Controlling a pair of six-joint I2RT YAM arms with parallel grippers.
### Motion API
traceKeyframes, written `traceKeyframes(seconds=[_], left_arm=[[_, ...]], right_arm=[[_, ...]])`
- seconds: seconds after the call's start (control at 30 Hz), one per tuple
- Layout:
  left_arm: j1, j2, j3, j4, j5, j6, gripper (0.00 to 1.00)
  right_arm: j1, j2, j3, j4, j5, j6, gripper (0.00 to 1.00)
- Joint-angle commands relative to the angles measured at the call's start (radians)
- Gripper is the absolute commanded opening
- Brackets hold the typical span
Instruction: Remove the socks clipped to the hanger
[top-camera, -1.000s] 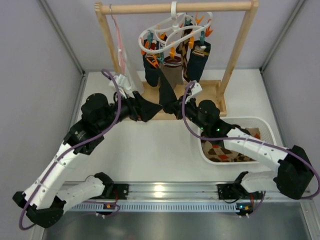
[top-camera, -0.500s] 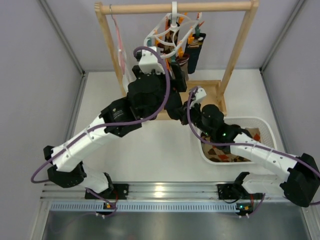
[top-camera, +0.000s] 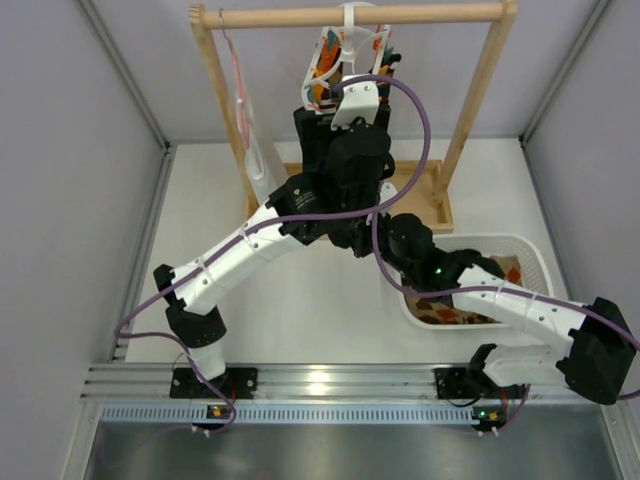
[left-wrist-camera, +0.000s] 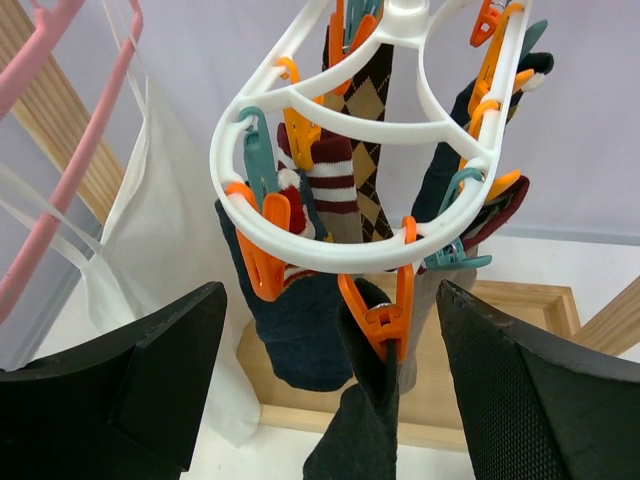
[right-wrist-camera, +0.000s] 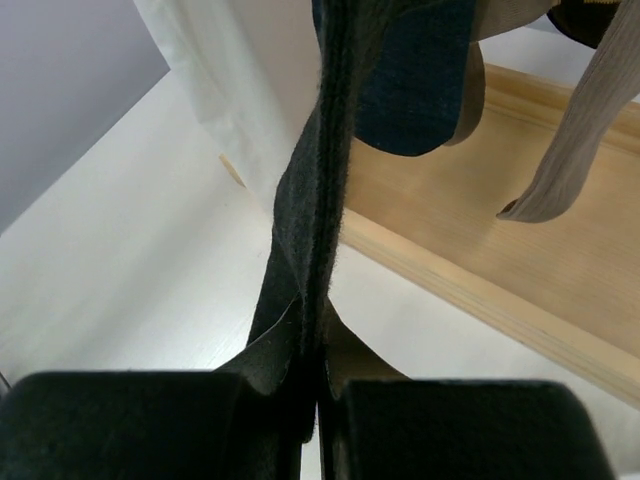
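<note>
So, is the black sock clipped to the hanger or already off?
Clipped. An orange clothespin on the peg hanger pinches the top of the black sock.

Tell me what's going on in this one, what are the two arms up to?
The right end effector is shut on the lower part of a black sock, which runs taut up toward the white peg hanger. The left end effector is open at the hanger, its jaws either side of the orange clothespin that seems to hold that sock. The hanger also carries other socks. A white basket holds patterned socks.
</note>
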Motion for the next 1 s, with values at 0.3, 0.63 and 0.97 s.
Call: traceKeyframes(seconds=[0.3,0.63,0.97], left_arm=[[0.014,-0.001,0.026,0.003,0.006,0.018,0.7],[0.079,0.017,-0.006,0.003,0.041,-0.005,0.62],[0.108,-0.007,-0.074,0.003,0.031,-0.021,0.63]], right_arm=[[0.064,0.03,0.063,0.04,0.006,-0.008,0.0],[0.077,0.035,0.056,0.054,0.0,-0.008,0.0],[0.094,0.062,0.066,0.046,0.052,-0.025,0.0]])
